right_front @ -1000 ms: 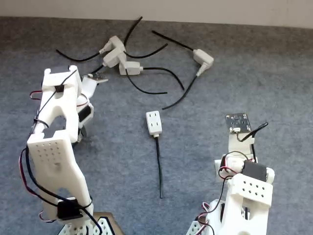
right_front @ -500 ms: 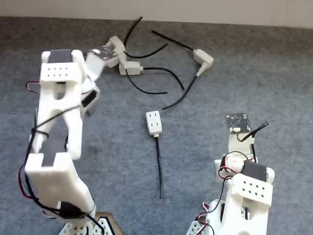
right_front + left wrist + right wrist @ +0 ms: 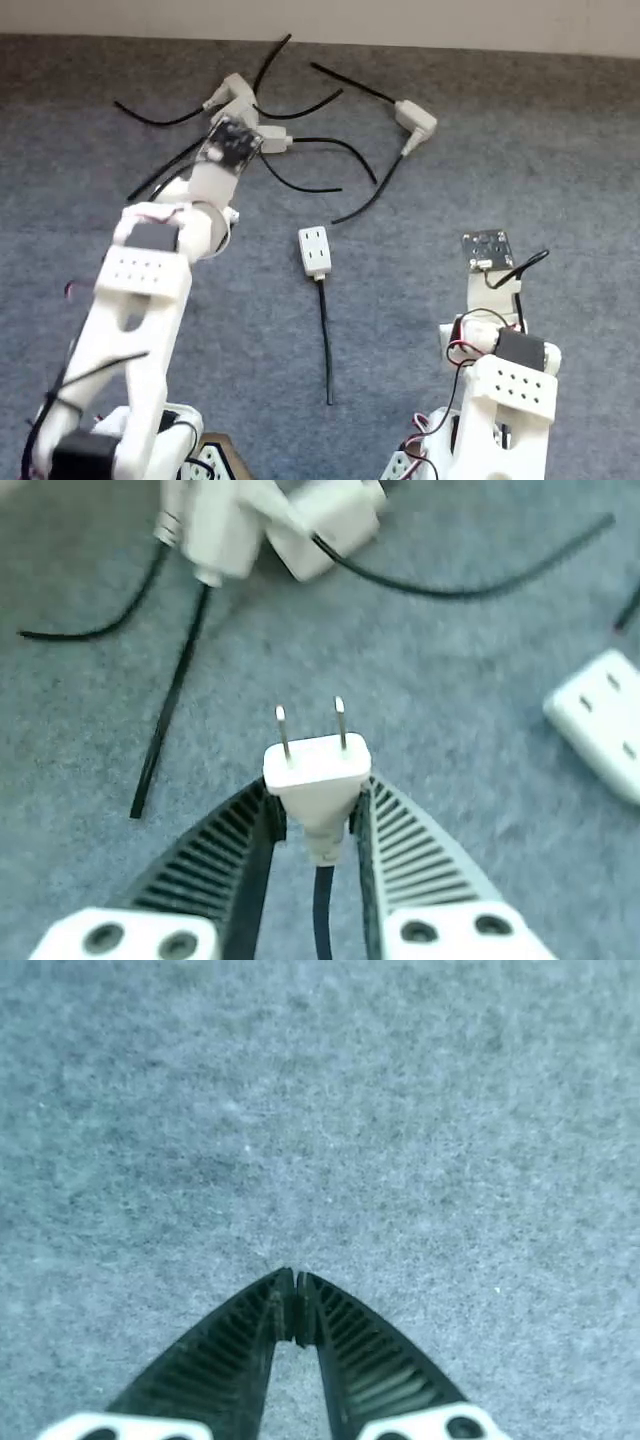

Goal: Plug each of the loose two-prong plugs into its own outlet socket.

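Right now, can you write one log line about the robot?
left gripper: shut on plug, prongs outward | right gripper: shut, empty, over carpet | outlet strip: on carpet, sockets empty | other plugs: plugged into outlets

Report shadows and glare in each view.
High view: soft, even light, only faint shadows beside the outlet strip; no glare. Left wrist view: prongs of the plug glint slightly in the left gripper. Right wrist view: evenly lit carpet; the right gripper casts no hard shadow.
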### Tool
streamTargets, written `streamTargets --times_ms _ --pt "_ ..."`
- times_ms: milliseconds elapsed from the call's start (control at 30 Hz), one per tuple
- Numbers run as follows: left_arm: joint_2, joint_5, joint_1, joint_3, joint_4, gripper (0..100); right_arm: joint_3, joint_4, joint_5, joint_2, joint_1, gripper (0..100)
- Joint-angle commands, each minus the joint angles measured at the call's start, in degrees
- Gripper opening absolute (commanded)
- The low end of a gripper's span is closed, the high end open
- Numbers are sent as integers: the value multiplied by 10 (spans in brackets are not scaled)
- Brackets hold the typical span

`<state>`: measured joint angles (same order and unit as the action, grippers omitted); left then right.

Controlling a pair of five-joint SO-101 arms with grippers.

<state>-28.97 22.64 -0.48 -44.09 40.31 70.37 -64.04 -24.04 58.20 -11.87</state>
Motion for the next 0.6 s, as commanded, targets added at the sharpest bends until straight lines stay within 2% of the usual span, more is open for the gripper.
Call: streamTargets --times_ms 0,233,400,567 --pt "-101 -86 9 -80 -120 13 -3 10 6 5 2 19" --pt "-163 -190 60 -216 -332 13 -3 11 6 8 15 19" --pt "-210 -197 103 -302 -474 5 -5 11 6 8 58 19" --pt "-274 -198 122 -360 -554 5 -30 10 6 9 84 19"
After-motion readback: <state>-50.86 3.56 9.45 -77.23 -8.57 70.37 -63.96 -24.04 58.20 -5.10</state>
